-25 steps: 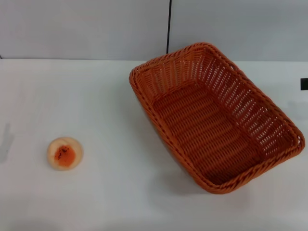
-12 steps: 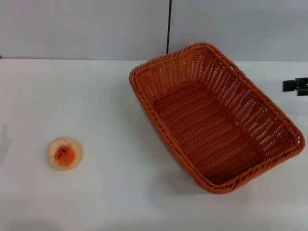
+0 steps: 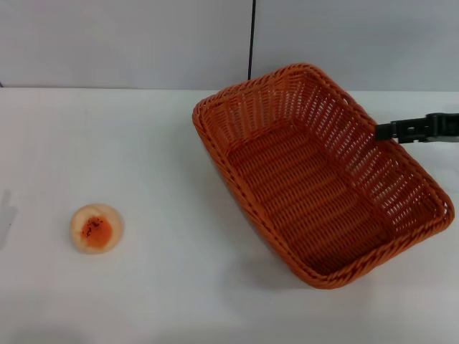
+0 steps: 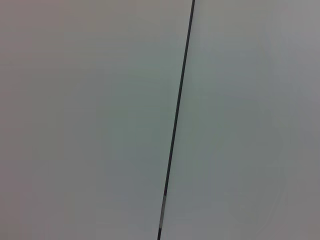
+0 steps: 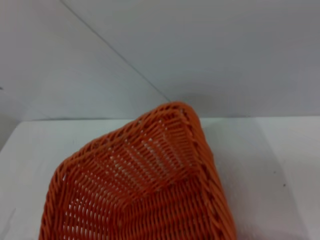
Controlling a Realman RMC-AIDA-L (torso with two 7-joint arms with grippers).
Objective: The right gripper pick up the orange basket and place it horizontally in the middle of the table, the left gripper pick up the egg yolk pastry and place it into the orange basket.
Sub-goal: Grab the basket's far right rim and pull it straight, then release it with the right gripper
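The orange basket [image 3: 320, 174] sat skewed at about three o'clock on the white table [image 3: 158, 143], and the right gripper [image 3: 385, 131] reached in from the three o'clock edge with its tip over the basket's right rim; whether its fingers were spread or closed could not be told. The egg yolk pastry [image 3: 96, 228] lay speckled face up at about eight o'clock, well apart from the basket.

table [image 3: 158, 143]: white | right: orange basket [image 3: 315, 179], angled | near left: egg yolk pastry [image 3: 96, 228], apparently speckled side up
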